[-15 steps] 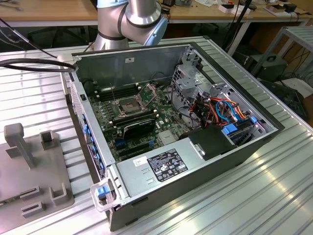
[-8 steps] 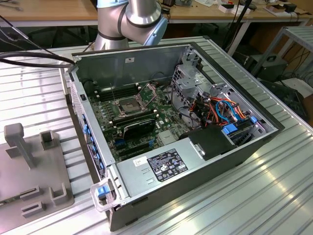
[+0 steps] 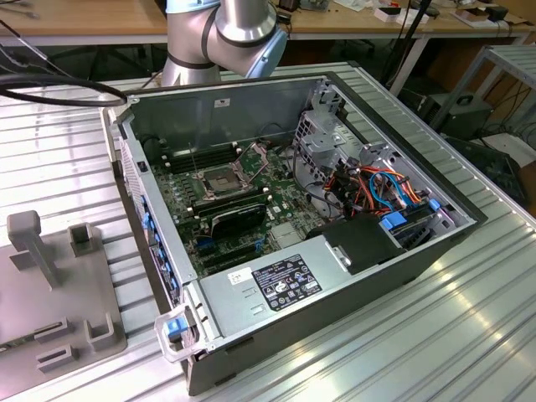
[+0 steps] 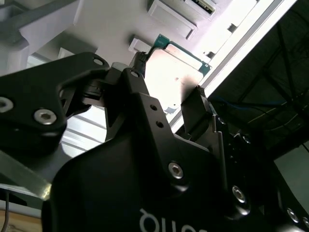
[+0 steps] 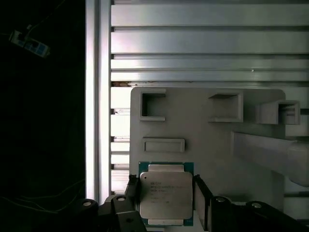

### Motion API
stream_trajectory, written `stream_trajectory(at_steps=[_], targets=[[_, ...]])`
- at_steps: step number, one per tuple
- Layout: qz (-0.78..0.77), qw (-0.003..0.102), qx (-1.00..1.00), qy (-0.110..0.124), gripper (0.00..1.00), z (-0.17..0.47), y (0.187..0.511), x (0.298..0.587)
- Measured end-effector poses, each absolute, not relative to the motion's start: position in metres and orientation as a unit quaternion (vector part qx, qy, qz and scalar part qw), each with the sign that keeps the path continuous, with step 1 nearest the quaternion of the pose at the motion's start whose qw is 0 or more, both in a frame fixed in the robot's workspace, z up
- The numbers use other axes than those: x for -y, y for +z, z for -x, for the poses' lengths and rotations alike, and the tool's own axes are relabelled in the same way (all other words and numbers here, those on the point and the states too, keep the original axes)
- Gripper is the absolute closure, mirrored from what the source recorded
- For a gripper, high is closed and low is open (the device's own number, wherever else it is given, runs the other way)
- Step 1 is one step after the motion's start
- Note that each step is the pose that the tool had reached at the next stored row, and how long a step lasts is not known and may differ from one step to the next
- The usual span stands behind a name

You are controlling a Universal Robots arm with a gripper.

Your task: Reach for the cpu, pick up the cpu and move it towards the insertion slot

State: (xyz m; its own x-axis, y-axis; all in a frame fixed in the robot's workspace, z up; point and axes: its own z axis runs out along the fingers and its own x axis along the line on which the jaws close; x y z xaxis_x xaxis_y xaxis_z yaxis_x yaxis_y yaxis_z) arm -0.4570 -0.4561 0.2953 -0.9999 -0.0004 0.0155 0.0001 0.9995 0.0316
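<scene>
The black two-fingered gripper (image 4: 170, 79) is closed on two opposite edges of the cpu (image 5: 165, 193), a thin square silvery-grey plate, over the pale grey moulded tray (image 5: 217, 145). The plate hangs clear of the tray. Carrying it well likely calls for light, even edge pressure and a level plate. In the exterior view the insertion slot (image 3: 219, 178), a shiny-framed square socket, sits inside the open grey computer case (image 3: 218, 109). Print on the cpu's lid and on the white-and-black label (image 3: 286, 283) is too small to read.
</scene>
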Motion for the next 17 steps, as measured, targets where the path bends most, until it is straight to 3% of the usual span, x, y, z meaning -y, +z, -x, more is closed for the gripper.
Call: stream_trajectory(at_steps=[17], targets=[[0.0, 0.008, 1.0, -0.016, 0.45, 0.457, 0.322, 0.456]])
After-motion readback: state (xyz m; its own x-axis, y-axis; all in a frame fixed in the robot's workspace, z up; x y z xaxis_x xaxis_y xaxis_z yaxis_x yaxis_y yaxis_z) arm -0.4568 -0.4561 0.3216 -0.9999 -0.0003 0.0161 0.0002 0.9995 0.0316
